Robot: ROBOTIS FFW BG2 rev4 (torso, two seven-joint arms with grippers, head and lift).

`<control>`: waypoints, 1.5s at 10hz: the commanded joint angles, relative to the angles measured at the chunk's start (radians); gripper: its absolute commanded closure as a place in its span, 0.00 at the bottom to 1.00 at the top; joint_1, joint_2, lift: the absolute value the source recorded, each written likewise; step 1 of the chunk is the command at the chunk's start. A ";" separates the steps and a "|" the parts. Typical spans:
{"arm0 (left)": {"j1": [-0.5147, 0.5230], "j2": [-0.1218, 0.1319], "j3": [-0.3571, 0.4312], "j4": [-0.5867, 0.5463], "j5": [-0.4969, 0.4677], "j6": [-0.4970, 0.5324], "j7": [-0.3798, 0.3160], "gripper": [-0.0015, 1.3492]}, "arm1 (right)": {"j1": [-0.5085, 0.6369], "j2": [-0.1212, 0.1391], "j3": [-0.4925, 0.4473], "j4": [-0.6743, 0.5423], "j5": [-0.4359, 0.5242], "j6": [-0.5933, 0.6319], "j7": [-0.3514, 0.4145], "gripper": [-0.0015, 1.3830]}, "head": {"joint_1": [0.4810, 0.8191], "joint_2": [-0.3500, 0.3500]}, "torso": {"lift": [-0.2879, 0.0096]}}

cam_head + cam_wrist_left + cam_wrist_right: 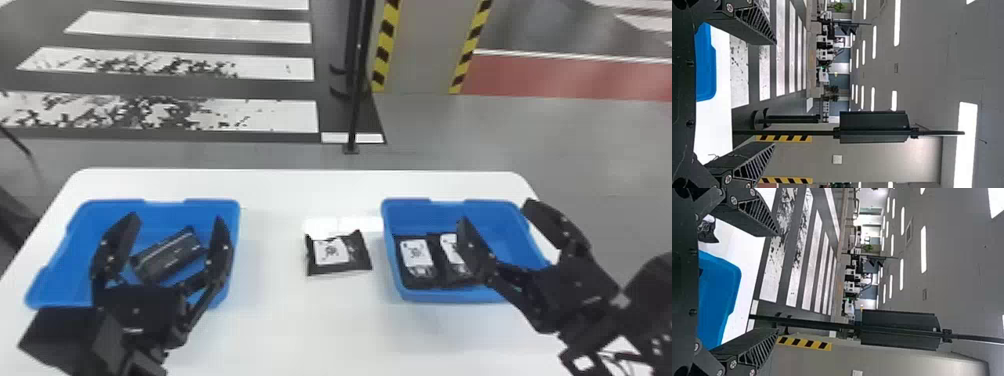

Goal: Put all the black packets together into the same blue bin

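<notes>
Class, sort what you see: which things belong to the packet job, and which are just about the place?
Job:
- left blue bin
- dark item inside it, possibly a packet
- right blue bin
- two black packets inside it
- loose black packet between the bins
- both end effectors

Just about:
- black pole
- pillar
- white floor stripes

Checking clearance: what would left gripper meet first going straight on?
Left gripper looks free ahead in its wrist view, over left bin and past the table; height above bin is unclear.
</notes>
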 commanded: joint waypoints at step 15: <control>-0.022 0.000 -0.028 0.013 0.004 0.017 -0.008 0.09 | -0.935 -0.108 0.630 0.937 0.031 0.373 0.207 0.10 | 0.63 0.67 | 0.60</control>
